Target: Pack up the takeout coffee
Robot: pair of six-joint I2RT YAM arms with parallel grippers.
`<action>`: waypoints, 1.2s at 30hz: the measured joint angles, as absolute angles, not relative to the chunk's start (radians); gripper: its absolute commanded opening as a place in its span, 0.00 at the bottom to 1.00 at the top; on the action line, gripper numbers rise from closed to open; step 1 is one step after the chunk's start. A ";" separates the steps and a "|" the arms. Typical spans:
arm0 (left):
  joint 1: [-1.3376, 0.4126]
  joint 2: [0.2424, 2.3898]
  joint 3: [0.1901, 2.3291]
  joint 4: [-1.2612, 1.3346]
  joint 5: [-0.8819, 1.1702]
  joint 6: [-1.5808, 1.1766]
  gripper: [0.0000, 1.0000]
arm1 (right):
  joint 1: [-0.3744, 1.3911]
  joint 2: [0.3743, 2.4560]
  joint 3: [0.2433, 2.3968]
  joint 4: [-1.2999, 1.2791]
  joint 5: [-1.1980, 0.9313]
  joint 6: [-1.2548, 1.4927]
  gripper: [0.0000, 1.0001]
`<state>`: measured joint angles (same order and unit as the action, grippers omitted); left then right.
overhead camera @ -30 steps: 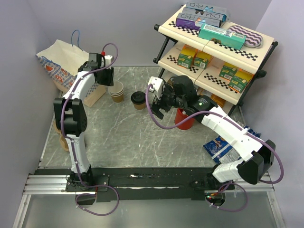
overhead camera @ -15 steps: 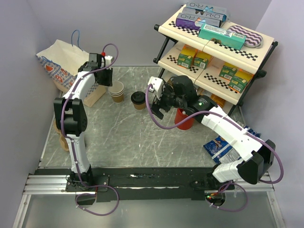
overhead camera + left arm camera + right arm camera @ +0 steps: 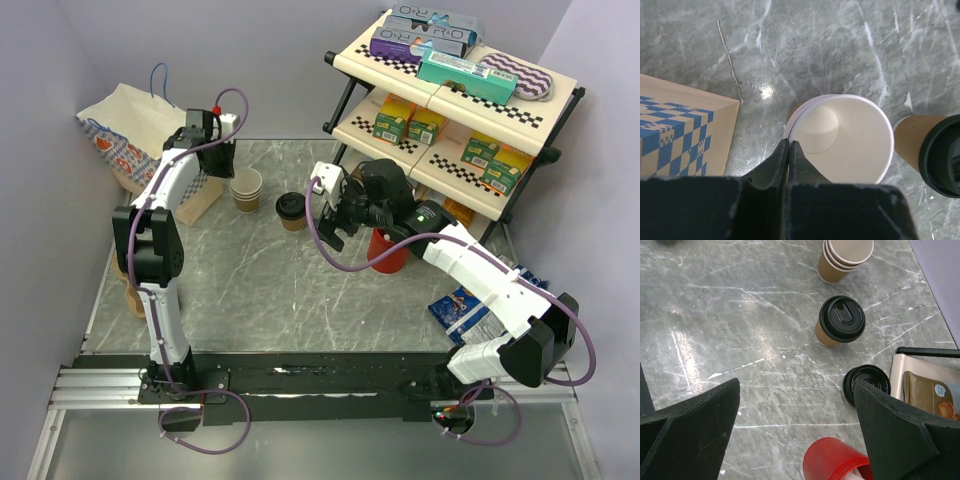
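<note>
The left claw (image 3: 789, 146) is pinched fully shut with the rim of the lidless cup (image 3: 850, 140) between its tips. The right claw (image 3: 797, 440) gapes wide and empty above the bench (image 3: 740, 315). One lidded coffee cup (image 3: 841, 320) stands ahead of it, and a black lid lies near the red cup (image 3: 832, 462).

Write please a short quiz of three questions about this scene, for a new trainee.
1. True or false: the right claw is open.
2. The left claw is closest to: A the red cup, B the lidless cup, C the shelf.
3. Fill in: the lid on the coffee cup is coloured ____.
Key: 1 true; 2 B; 3 black.
</note>
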<state>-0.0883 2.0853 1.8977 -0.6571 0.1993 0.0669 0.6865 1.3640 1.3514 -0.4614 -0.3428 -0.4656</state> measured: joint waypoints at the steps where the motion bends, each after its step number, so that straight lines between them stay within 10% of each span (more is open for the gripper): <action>1: -0.088 2.084 1.901 -0.657 0.204 0.067 0.01 | 0.686 1.364 1.351 -0.461 -0.343 -0.466 1.00; 36: -0.084 1.648 1.782 -0.776 0.467 0.099 0.01 | 0.565 1.506 1.429 -0.513 -0.410 -0.556 0.92</action>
<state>-0.0845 1.6478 1.7817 -0.7765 0.4671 0.0986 0.5648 1.5059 1.4292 -0.5133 -0.4095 -0.5564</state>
